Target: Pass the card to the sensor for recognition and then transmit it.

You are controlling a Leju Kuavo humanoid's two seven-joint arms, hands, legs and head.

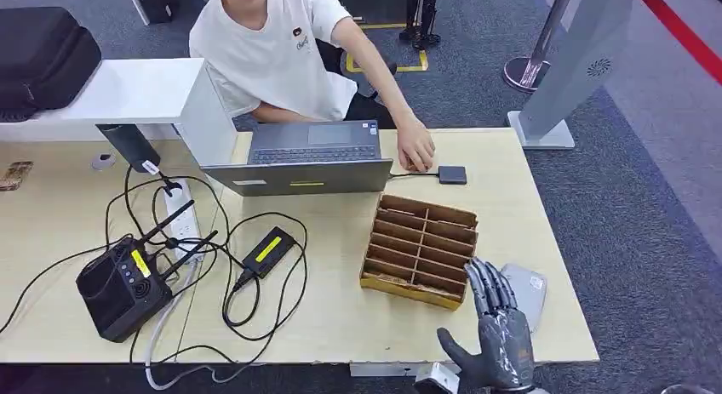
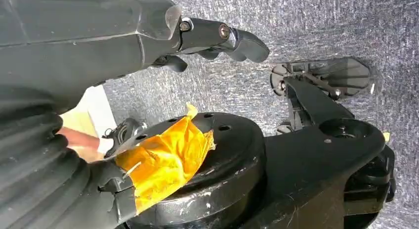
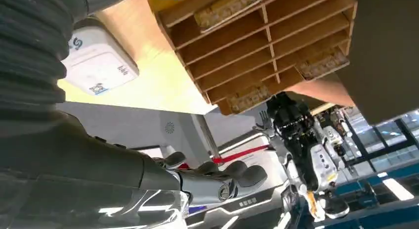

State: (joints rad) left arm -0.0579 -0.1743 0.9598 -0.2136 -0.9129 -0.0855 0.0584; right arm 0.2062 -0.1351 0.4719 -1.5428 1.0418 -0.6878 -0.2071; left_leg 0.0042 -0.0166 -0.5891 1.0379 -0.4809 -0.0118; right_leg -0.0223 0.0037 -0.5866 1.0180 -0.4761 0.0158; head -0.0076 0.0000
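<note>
A wooden slotted box (image 1: 419,250) stands on the table in front of the laptop; in the right wrist view the box (image 3: 262,41) has cards (image 3: 227,6) lying in some of its slots. A flat grey-white sensor (image 1: 528,292) lies just right of the box, and is also seen as the sensor (image 3: 98,61) from the wrist. My right hand (image 1: 498,326) hovers at the table's front edge between box and sensor, fingers stretched and apart, holding nothing. My left hand (image 2: 217,38) hangs over grey carpet with nothing in it.
A person sits behind the table with a hand (image 1: 415,147) beside a small black pad (image 1: 452,174). An open laptop (image 1: 306,160), a black antenna device (image 1: 123,285), a power strip (image 1: 179,211) and looping cables (image 1: 255,300) crowd the left half.
</note>
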